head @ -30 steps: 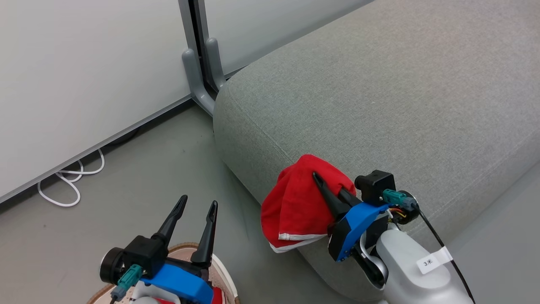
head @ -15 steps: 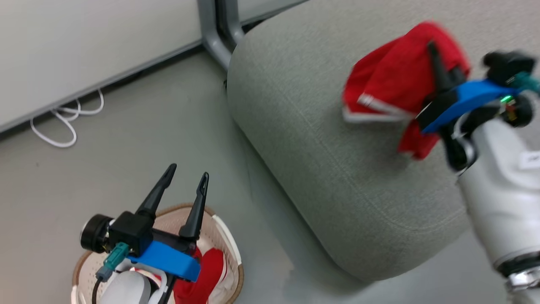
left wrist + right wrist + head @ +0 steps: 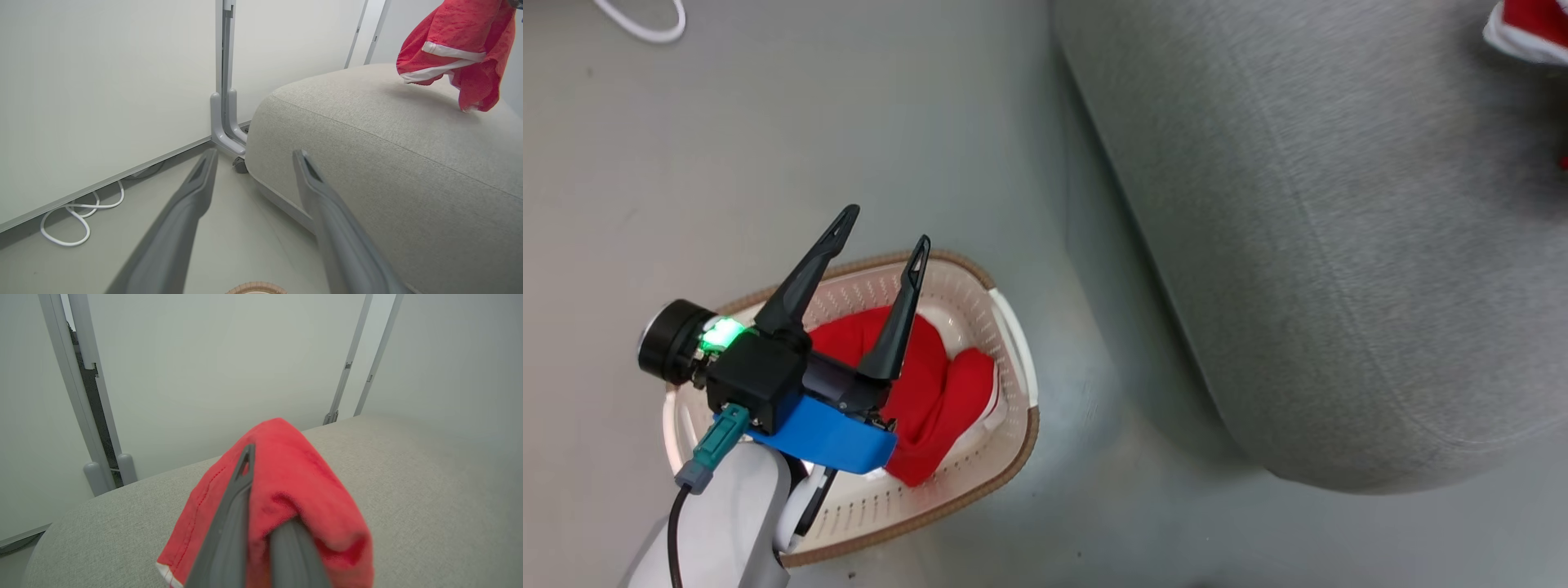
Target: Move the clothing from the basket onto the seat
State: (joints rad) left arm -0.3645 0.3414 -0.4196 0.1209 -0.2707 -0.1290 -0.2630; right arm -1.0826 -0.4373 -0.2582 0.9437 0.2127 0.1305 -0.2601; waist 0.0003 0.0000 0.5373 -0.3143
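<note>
Roughly half done, I'd judge: the right gripper point(image 3: 261, 490) pinches one red garment point(image 3: 298, 469) over the seat point(image 3: 408, 490), while the second garment point(image 3: 943, 392) lies in the basket point(image 3: 1013, 453) beneath the spread left gripper point(image 3: 885, 227).

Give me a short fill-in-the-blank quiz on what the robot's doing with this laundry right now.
The left tool, above the basket, is ____. The right tool is shut on clothing coloured ____. That clothing hangs over the ____ seat.
Missing: open; red; grey.
</note>
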